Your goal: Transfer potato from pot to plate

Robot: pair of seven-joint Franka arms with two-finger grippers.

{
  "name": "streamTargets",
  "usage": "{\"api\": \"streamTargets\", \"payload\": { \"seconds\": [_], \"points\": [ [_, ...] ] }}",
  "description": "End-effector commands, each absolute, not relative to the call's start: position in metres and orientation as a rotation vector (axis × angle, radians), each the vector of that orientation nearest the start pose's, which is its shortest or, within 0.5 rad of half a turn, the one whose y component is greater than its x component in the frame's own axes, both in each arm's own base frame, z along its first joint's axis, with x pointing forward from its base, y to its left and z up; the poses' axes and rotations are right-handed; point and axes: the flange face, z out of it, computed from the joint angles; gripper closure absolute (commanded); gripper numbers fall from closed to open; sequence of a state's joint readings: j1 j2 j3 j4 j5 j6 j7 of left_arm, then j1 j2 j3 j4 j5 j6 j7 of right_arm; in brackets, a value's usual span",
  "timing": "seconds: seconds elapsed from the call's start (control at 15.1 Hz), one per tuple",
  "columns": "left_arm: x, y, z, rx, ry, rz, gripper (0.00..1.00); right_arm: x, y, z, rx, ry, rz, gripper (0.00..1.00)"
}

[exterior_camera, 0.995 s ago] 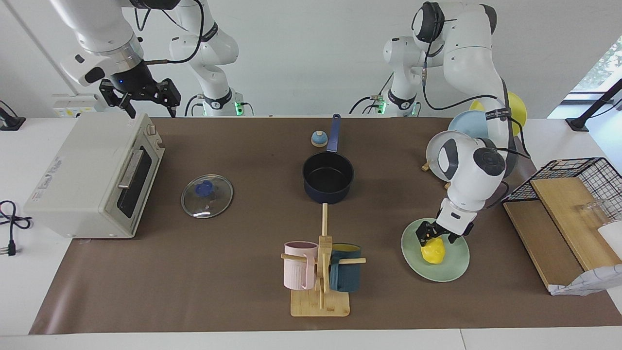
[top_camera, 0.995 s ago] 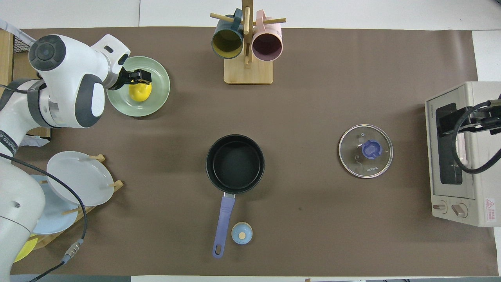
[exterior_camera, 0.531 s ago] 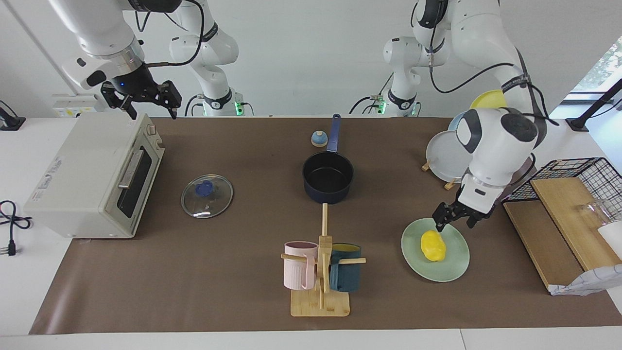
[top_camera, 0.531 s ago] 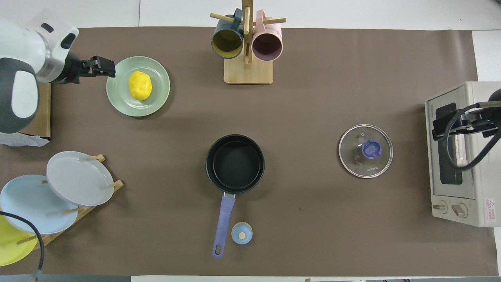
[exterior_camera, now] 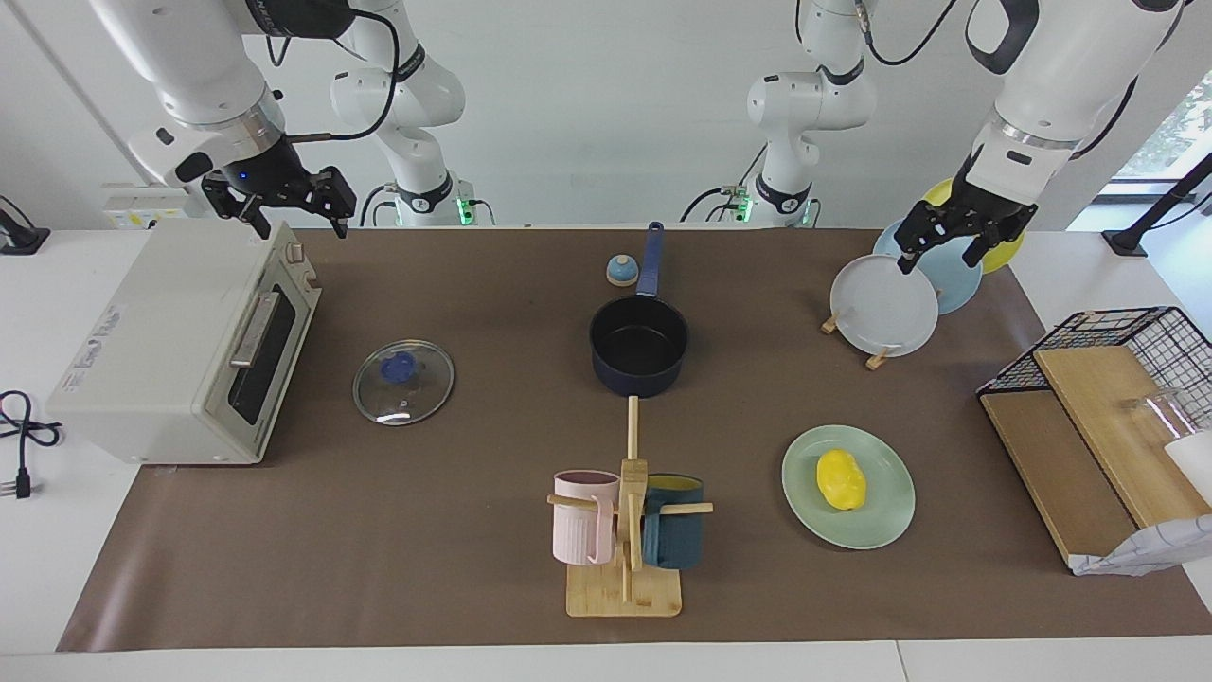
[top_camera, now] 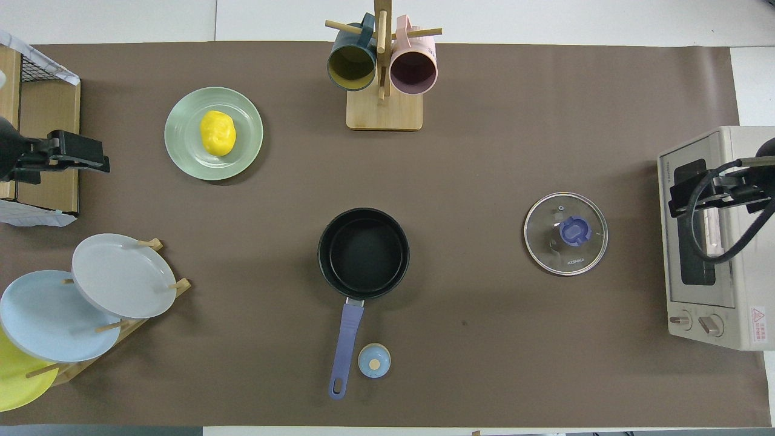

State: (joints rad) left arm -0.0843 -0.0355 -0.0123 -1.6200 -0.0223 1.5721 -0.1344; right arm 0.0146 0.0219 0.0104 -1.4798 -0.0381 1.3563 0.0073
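A wooden mug rack [exterior_camera: 625, 530] with a pink ribbed mug [exterior_camera: 582, 516] and a dark teal mug [exterior_camera: 674, 535] stands mid-table. Toward the right arm's end from it lie a round glass lid with a blue knob [exterior_camera: 403, 381] and a cream toaster oven [exterior_camera: 185, 346].

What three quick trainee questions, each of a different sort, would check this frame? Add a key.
1. True or false: the potato lies on the plate.
2. What is inside the pot? A) the potato B) nothing C) the glass lid
3. Fill in: the left gripper hangs over the ____ of plates.

Key: 1 true; 2 B; 3 rack.
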Motion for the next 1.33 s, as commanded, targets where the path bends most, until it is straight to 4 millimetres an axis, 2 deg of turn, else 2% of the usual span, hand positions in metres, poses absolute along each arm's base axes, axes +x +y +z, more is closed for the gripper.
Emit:
{"api": "streamTargets", "payload": {
  "seconds": [0.0,0.2,0.46,0.8,0.99,1.06,1.26],
  "points": [
    [0.524,-0.053,0.606,-3.143,-0.015,0.117,0.00,0.535,-0.001,0.637,-3.154,0.033,0.208,0.00],
    [0.527,-0.058,0.614,-3.142,0.132,0.114,0.00,0.534,0.001,0.638,-3.155,0.028,0.206,0.00],
    [0.524,-0.057,0.636,-3.140,0.153,0.107,0.00,0.534,-0.001,0.638,-3.154,0.033,0.208,0.00],
    [0.525,-0.059,0.615,-3.143,0.157,0.080,0.00,0.534,-0.001,0.638,-3.155,0.033,0.206,0.00],
    [0.529,-0.054,0.621,-3.144,0.145,0.085,0.00,0.534,-0.001,0.638,-3.155,0.033,0.206,0.00],
    [0.528,-0.055,0.633,-3.146,0.148,0.081,0.00,0.534,0.000,0.638,-3.155,0.030,0.206,0.00],
    [0.526,-0.055,0.629,-3.142,0.148,0.134,0.00,0.534,0.000,0.639,-3.155,0.030,0.203,0.00]
  ]
}}
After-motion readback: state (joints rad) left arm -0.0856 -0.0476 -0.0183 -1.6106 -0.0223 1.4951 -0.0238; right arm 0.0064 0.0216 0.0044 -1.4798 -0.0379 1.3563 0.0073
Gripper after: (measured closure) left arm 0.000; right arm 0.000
